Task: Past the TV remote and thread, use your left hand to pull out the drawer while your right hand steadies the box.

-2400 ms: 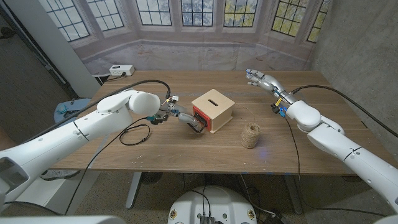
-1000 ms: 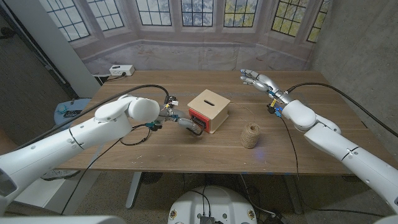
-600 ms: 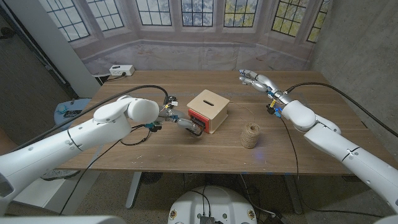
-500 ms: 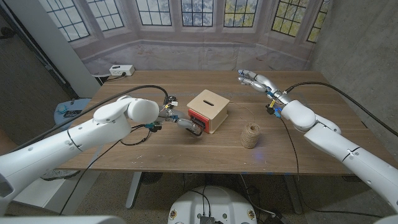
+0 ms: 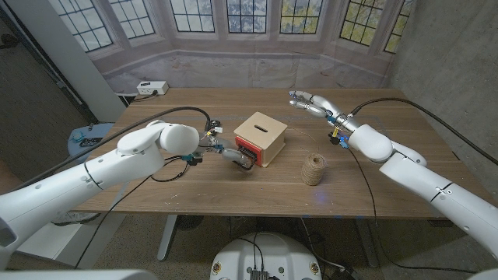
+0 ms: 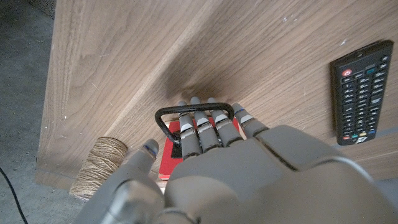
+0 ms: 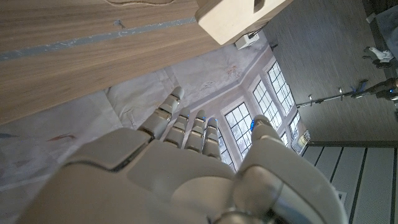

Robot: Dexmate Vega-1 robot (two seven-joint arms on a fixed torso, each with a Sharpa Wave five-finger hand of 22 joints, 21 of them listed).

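A pale wooden box (image 5: 263,131) with a slot in its top stands mid-table. Its red drawer front (image 5: 248,146) faces my left arm. My left hand (image 5: 234,155) hooks its fingers (image 6: 200,126) through the black wire handle (image 6: 194,112) of the red drawer (image 6: 169,157). My right hand (image 5: 310,103) hovers with fingers spread, beyond the box's right side and clear of it; the box (image 7: 239,15) lies ahead of that hand (image 7: 186,168). A spool of twine (image 5: 313,168) stands at the box's near right. The black TV remote (image 6: 363,91) lies beside my left hand.
A black cable loop (image 5: 168,168) lies on the table under my left arm. A white power strip (image 5: 152,89) sits at the far left corner. The twine spool (image 6: 99,170) stands near the table's front edge.
My right hand has drifted left, closer to the box, with its fingers still spread. My left hand stays hooked on the drawer handle, and the box has hardly moved.
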